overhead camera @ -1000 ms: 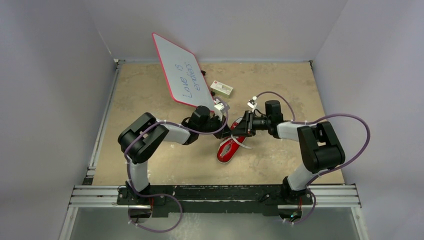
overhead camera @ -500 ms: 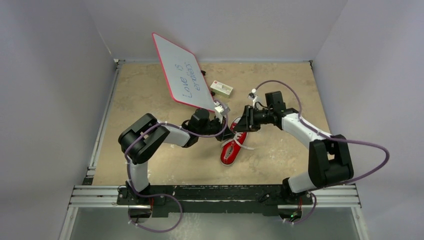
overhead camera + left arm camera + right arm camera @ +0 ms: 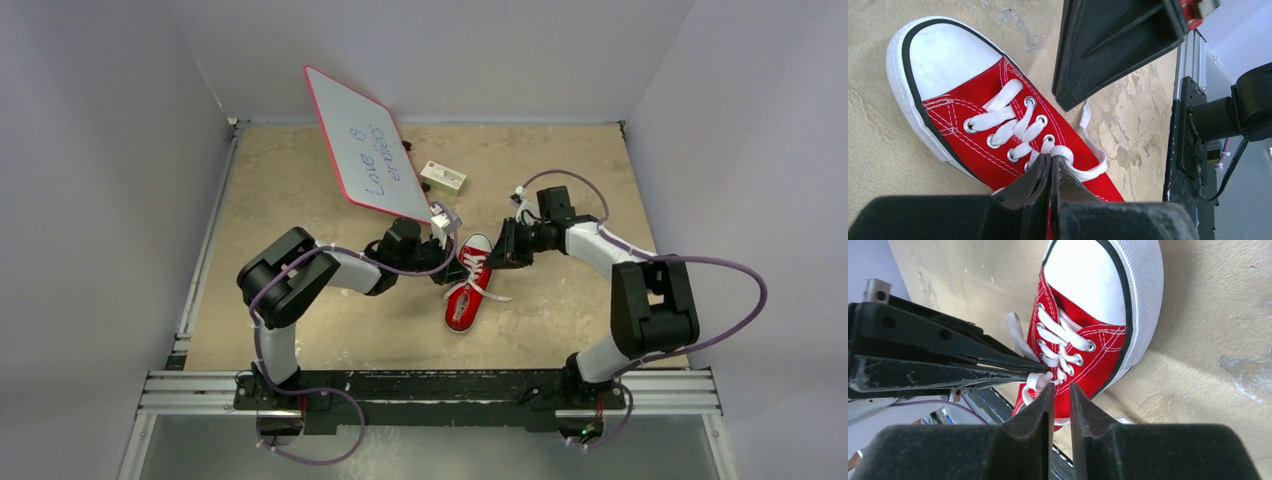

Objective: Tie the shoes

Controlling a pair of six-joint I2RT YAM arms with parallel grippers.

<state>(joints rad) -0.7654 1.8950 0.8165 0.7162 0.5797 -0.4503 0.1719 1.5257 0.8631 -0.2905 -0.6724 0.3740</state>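
The red sneaker (image 3: 466,300) lies mid-table, its white toe cap pointing to the far side. It fills the left wrist view (image 3: 963,107) and the right wrist view (image 3: 1098,340). My left gripper (image 3: 447,265) is at the shoe's left side. Its jaws (image 3: 1050,159) are shut at the top eyelets on the white lace (image 3: 1088,170), which loops out beside the tips. My right gripper (image 3: 500,252) is at the shoe's right side. Its jaws (image 3: 1062,386) stand a narrow gap apart just above the lace crossing, with nothing between them. A loose lace end (image 3: 495,296) trails to the right on the table.
A red-edged whiteboard (image 3: 362,160) leans at the back, close behind the left wrist. A small white box (image 3: 443,178) lies beyond the shoe. A metal rail (image 3: 430,390) runs along the near edge. Grey walls enclose the table on three sides.
The right arm has moved slightly to the right, and its gripper has nearly closed over the shoe. The shoe has shifted slightly right, and its toe cap now shows. The left gripper stays at the laces.
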